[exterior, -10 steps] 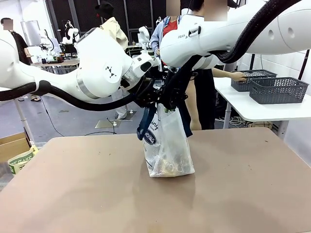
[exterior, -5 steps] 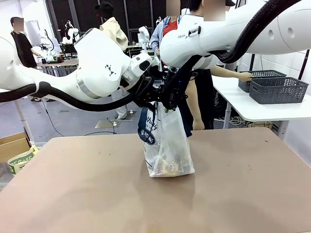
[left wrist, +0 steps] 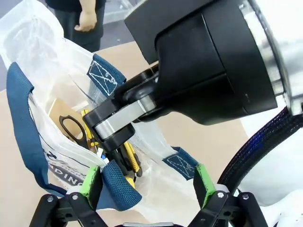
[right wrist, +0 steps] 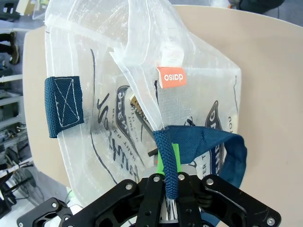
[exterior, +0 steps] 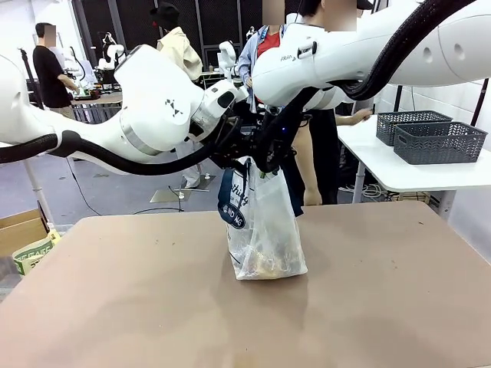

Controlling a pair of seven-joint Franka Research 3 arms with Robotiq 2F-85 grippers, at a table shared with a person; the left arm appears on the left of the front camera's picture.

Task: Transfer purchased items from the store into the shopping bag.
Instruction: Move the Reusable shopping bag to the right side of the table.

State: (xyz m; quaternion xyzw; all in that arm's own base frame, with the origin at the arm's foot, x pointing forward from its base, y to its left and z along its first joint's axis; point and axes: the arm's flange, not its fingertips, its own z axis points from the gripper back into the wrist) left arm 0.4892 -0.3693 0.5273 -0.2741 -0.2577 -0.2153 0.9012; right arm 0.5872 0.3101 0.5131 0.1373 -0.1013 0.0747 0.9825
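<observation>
The shopping bag [exterior: 265, 230] stands mid-table, holding scissors and other tools. Its thin film looks soft and crumple-prone; the woven strap handles [right wrist: 166, 156] offer firm purchase. Right gripper [right wrist: 168, 182] pinches one strap; left gripper [left wrist: 147, 182] gapes around another.

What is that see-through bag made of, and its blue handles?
The shopping bag looks like thin clear plastic with a faint woven weave: it crinkles, and things show through it. The blue strap handles look like woven fabric webbing, matte, stitched on with a crossed box.
</observation>
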